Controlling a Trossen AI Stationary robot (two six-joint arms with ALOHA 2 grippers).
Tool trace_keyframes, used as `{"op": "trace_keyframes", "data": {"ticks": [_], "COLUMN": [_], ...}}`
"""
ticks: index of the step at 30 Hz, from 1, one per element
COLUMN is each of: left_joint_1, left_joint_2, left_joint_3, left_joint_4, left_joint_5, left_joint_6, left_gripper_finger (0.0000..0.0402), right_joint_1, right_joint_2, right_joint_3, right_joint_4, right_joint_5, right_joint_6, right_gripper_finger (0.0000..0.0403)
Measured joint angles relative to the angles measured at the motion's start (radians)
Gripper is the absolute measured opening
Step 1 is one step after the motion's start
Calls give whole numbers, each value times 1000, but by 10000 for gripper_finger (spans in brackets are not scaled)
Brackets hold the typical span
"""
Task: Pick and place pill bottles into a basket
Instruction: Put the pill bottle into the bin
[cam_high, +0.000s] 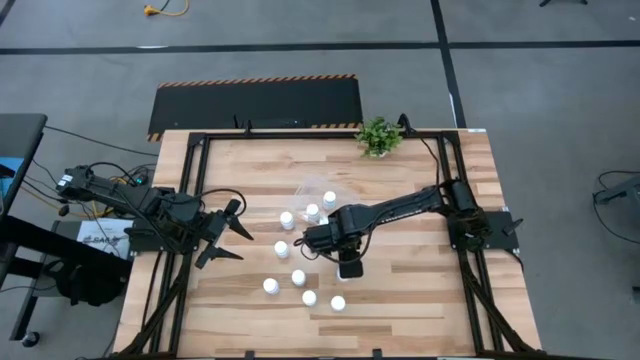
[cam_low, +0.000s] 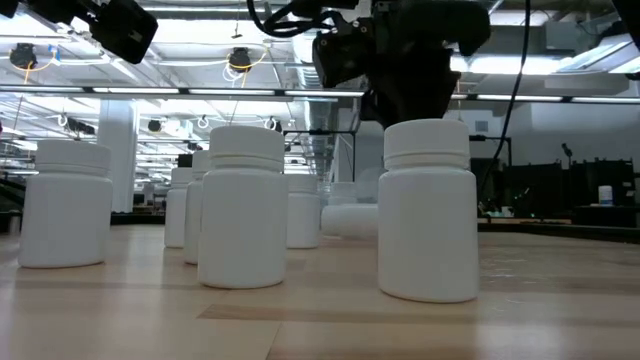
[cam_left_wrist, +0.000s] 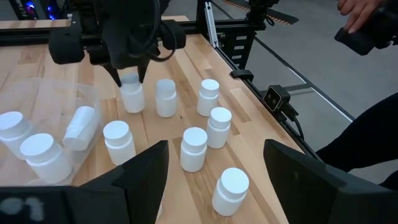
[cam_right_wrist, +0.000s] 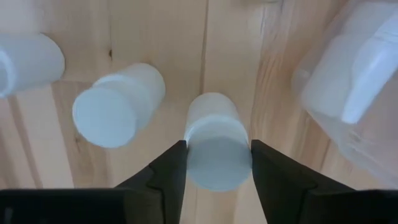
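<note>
Several pill bottles (cam_high: 298, 277) stand loose on the table (cam_high: 420, 290) just beside the basket (cam_high: 322, 190) in the high view, where the left gripper (cam_high: 228, 232) waits with fingers spread, well apart from it. Right wrist view: the right gripper (cam_right_wrist: 217, 163) is just above one upright bottle (cam_right_wrist: 214, 146) beside the basket. Left wrist view: three bottles sit inside the basket.

Overhead, table-level and two wrist views, all sharing the pill bottles (cam_high: 298, 277).
</note>
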Motion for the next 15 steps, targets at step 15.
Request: {"op": "trace_keyframes", "data": {"ticks": [15], "left_joint_1": [0], "left_joint_2": [0], "left_joint_3": [0], "left_joint_4": [0], "left_joint_5": [0], "left_joint_6": [0], "left_gripper_finger": [251], "right_joint_1": [-48], "right_joint_2": [0], "right_joint_3": [193], "right_joint_4": [-164], "right_joint_5": [1], "right_joint_6": [-39], "right_gripper_finger": [146]}}
